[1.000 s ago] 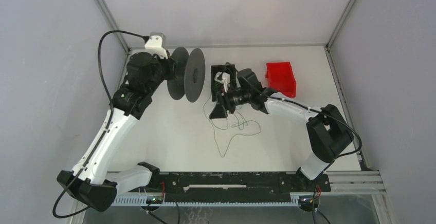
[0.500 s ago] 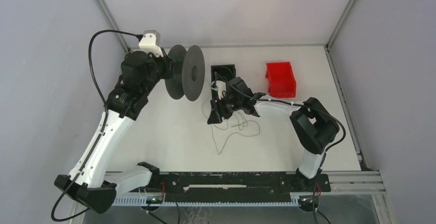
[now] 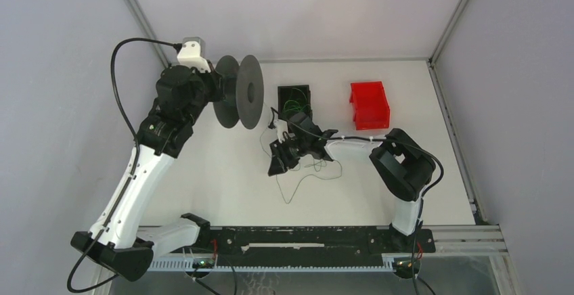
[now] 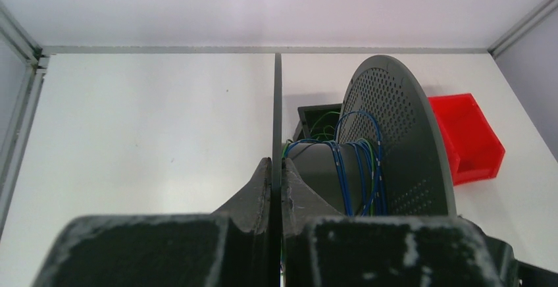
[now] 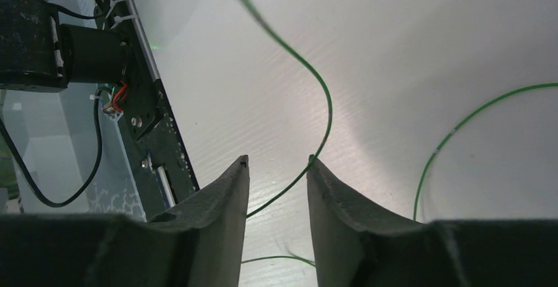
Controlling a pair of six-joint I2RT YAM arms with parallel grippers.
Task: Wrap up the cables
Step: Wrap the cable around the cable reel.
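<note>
Thin green cables point(image 3: 302, 174) lie in loose loops on the white table, in front of the right gripper. My right gripper point(image 3: 276, 164) hangs low over them. In the right wrist view its jaws point(image 5: 277, 162) stand open, and one green cable point(image 5: 327, 103) runs slantwise across the gap, brushing the right fingertip. My left gripper point(image 4: 277, 166) is shut on the thin near flange of a grey spool point(image 3: 241, 93), held upright at the back left. Blue and green wire is wound on the spool's hub point(image 4: 355, 168).
A black open box point(image 3: 294, 95) with green wire in it stands behind the right gripper. To its right sits a red bin point(image 3: 369, 103). The black rail point(image 3: 298, 239) with the arm bases runs along the near edge.
The right arm folded back and swung its gripper nearer and leftward, down over the loose green loops, and its jaws narrowed somewhat. The left arm shifted the spool slightly left.
</note>
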